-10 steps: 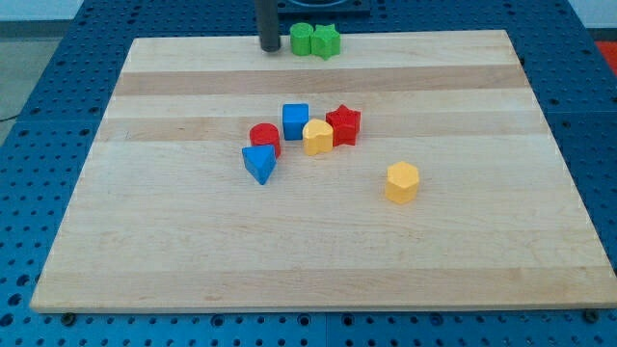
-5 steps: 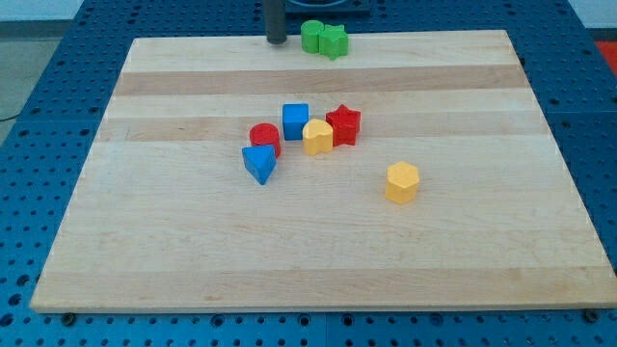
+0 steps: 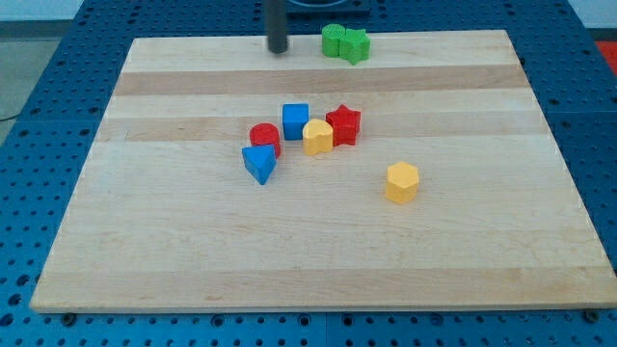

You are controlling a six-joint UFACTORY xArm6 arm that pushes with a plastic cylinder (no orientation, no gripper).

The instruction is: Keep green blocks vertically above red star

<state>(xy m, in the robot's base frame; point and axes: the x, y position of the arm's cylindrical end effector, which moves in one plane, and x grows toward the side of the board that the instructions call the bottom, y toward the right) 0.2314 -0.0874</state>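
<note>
2 green blocks (image 3: 344,42) touching at board's top edge, directly above red star (image 3: 343,124). My tip (image 3: 279,49) left of them, apart, touching no block.

Wooden board (image 3: 145,241) on perforated table (image 3: 39,116). At board's top edge: green round block (image 3: 333,40) touching green star (image 3: 356,45) on its right; my tip (image 3: 279,50) well to their left. Mid-board cluster, l. to r.: blue triangle (image 3: 258,164), red cylinder (image 3: 264,138), blue cube (image 3: 296,120), yellow block (image 3: 317,137), red star (image 3: 343,125). Yellow hexagon (image 3: 402,182) apart, lower right.
</note>
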